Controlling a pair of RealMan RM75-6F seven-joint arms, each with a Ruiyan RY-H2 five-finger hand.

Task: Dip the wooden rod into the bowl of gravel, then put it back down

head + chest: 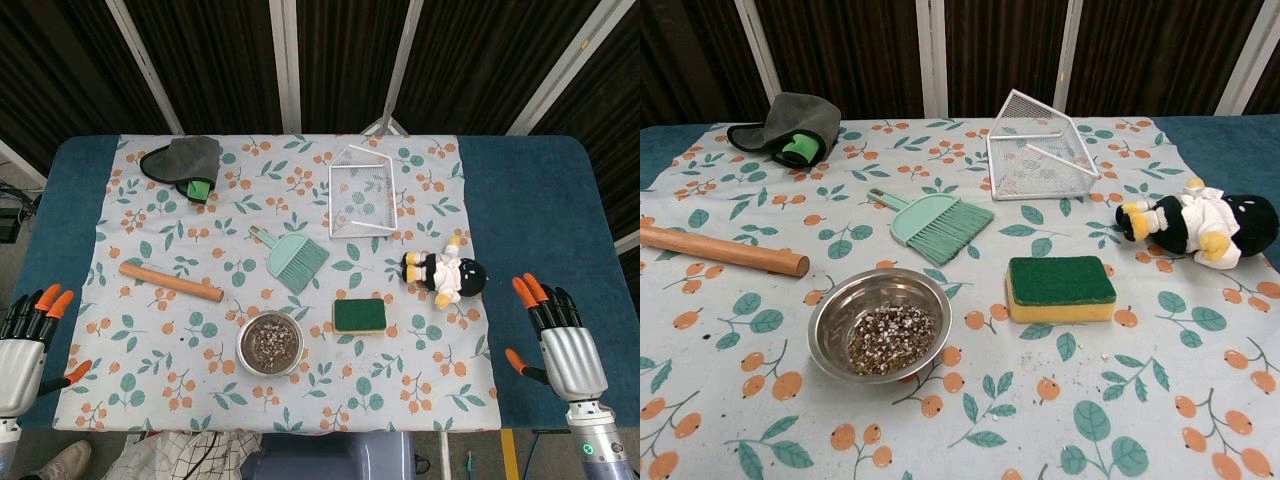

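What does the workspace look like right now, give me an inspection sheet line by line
Surface: table with blue cover, floral cloth over the middle.
Job's things: wooden rod lying flat, left of centre; steel bowl of gravel near front edge, apart from the rod.
Clutter: grey glove, teal brush, wire basket tipped on its side, sponge, plush toy.
Hands: left hand and right hand open, at the table's sides, holding nothing.
Cables: some off the table, at the far left.
Surroundings: dark slatted wall.

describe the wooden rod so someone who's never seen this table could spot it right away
On the floral cloth, look to the robot's left side. The rod lies flat just up-left of the gravel bowl. It is the only plain brown wooden cylinder.
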